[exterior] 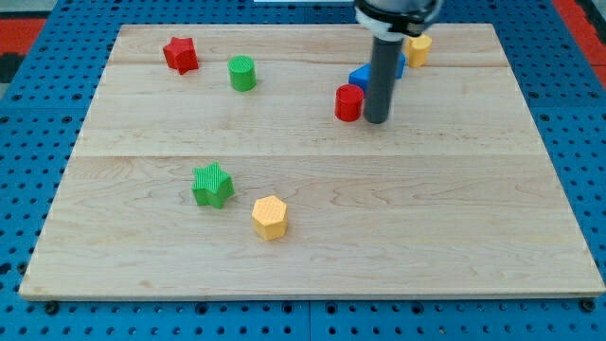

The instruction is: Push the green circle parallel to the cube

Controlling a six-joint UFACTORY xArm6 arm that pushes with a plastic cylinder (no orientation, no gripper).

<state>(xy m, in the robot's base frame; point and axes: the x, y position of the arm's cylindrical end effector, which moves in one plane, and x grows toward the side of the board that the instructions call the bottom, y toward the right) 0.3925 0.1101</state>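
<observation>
The green circle point(242, 73), a short green cylinder, stands at the upper left of the wooden board point(312, 275). The blue cube point(362, 78) lies at the upper middle right, partly hidden behind my rod. My tip point(376, 120) rests on the board just right of the red cylinder point(349, 102) and just below the blue cube. It is far to the right of the green circle.
A red star point(180, 54) lies left of the green circle. A yellow block point(418, 49) sits at the top right, behind the rod. A green star point(213, 185) and a yellow hexagon point(270, 217) lie at the lower left. Blue pegboard surrounds the board.
</observation>
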